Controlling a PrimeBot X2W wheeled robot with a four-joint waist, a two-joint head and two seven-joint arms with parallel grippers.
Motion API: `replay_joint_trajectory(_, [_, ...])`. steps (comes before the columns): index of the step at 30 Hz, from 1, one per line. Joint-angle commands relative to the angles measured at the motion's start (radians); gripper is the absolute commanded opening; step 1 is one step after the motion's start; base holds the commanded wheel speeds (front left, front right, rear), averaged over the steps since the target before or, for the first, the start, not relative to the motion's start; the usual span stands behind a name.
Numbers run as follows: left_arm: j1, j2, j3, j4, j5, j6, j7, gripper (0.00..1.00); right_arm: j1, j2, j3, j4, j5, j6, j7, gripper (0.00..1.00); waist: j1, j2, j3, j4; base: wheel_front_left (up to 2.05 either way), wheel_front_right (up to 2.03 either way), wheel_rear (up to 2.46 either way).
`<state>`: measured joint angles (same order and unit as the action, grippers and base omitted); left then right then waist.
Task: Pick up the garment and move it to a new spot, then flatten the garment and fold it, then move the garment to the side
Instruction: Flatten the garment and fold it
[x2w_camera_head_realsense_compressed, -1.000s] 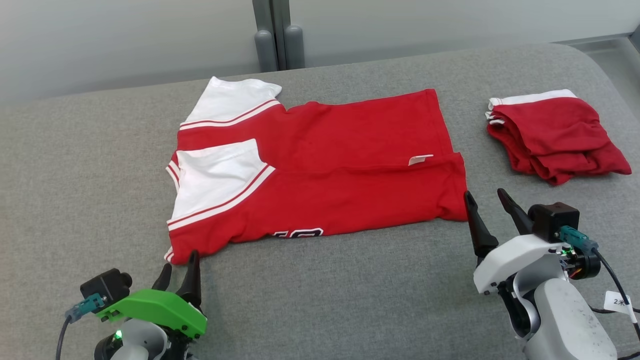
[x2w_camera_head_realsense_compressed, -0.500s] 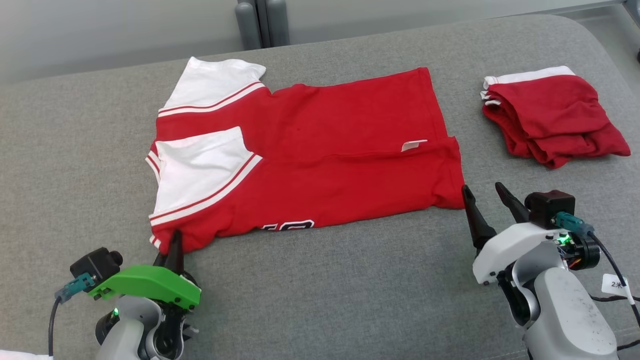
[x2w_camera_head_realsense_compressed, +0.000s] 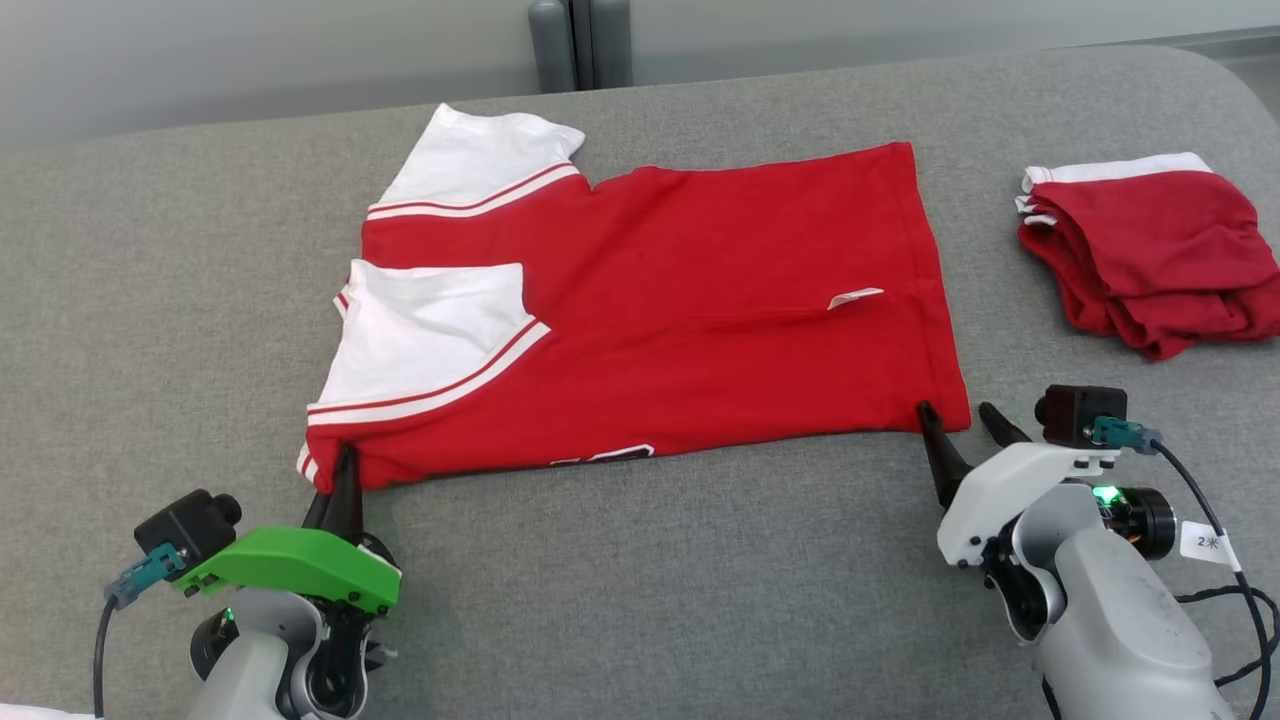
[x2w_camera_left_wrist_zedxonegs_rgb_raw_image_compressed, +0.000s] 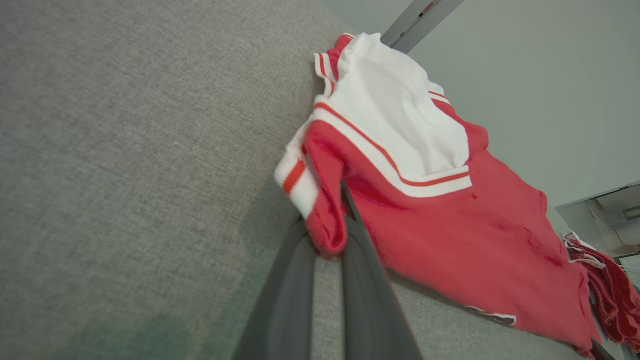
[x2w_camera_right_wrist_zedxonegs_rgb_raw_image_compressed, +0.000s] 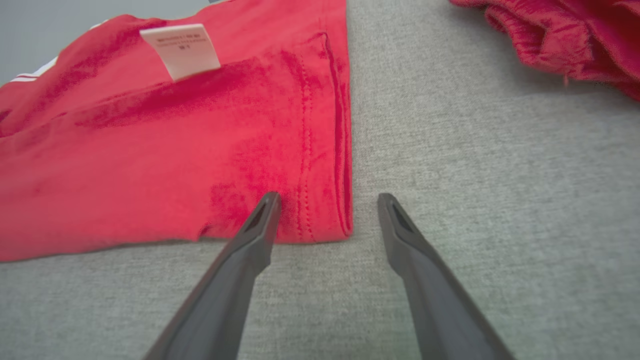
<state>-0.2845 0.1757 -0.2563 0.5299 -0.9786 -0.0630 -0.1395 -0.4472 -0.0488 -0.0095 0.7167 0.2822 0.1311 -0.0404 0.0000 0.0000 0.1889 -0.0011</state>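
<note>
Head view shows the red garment (x2w_camera_head_realsense_compressed: 680, 300) lying flat across the middle of the gray tabletop (x2w_camera_head_realsense_compressed: 650, 580). It is folded lengthwise, with its white sleeves at the robot's left and its hem at the right. One sleeve (x2w_camera_head_realsense_compressed: 430, 335) lies folded over the red body, and the other (x2w_camera_head_realsense_compressed: 480, 160) spreads at the far left corner. A small white label (x2w_camera_head_realsense_compressed: 855, 297) lies near the hem.

The left claw (x2w_camera_head_realsense_compressed: 345, 470) is at the garment's near left corner with its fingers pressed together. In the left wrist view that claw (x2w_camera_left_wrist_zedxonegs_rgb_raw_image_compressed: 330, 225) pinches a fold of red cloth (x2w_camera_left_wrist_zedxonegs_rgb_raw_image_compressed: 450, 225) beside the striped trim.

The right claw (x2w_camera_head_realsense_compressed: 955, 415) stands wide at the near right corner. In the right wrist view its spread fingers (x2w_camera_right_wrist_zedxonegs_rgb_raw_image_compressed: 328, 200) straddle the hem corner of the garment (x2w_camera_right_wrist_zedxonegs_rgb_raw_image_compressed: 150, 150). One tip is over the red cloth and the other over bare tabletop just beside the edge, with the label (x2w_camera_right_wrist_zedxonegs_rgb_raw_image_compressed: 181, 50) further up.

A second red bundle (x2w_camera_head_realsense_compressed: 1150, 250), loosely folded with white trim, lies well apart at the far right.
</note>
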Motion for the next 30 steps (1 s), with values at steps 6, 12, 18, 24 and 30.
replay_joint_trajectory(6, [0.016, 0.01, -0.001, -0.006, 0.007, -0.015, -0.015, 0.0, -0.064, -0.003, 0.046, 0.116, 0.071, -0.001, -0.042, 0.0, 0.0, 0.0, -0.025, 0.006, 0.0, 0.0, 0.0])
replay_joint_trajectory(12, [0.028, 0.022, -0.004, -0.035, 0.01, -0.023, -0.026, 0.0, -0.103, -0.004, 0.058, 0.173, 0.083, -0.001, -0.119, 0.0, 0.0, 0.0, -0.06, 0.002, 0.0, 0.0, 0.0])
replay_joint_trajectory(18, [0.098, 0.044, -0.002, -0.127, -0.003, -0.013, -0.008, 0.0, -0.052, -0.004, 0.051, 0.155, 0.08, -0.001, -0.148, 0.0, 0.0, 0.0, -0.107, -0.005, 0.0, 0.0, 0.0])
replay_joint_trajectory(24, [0.255, 0.083, -0.011, -0.273, -0.014, 0.032, 0.038, 0.0, 0.085, -0.005, 0.012, 0.043, 0.063, -0.001, -0.122, 0.0, 0.0, 0.0, -0.132, -0.014, 0.0, 0.0, 0.0])
replay_joint_trajectory(30, [0.392, 0.111, -0.011, -0.377, -0.032, 0.086, 0.076, 0.0, 0.251, -0.005, -0.018, -0.131, 0.063, -0.001, -0.038, 0.0, 0.0, 0.0, -0.131, -0.021, 0.0, 0.0, 0.0])
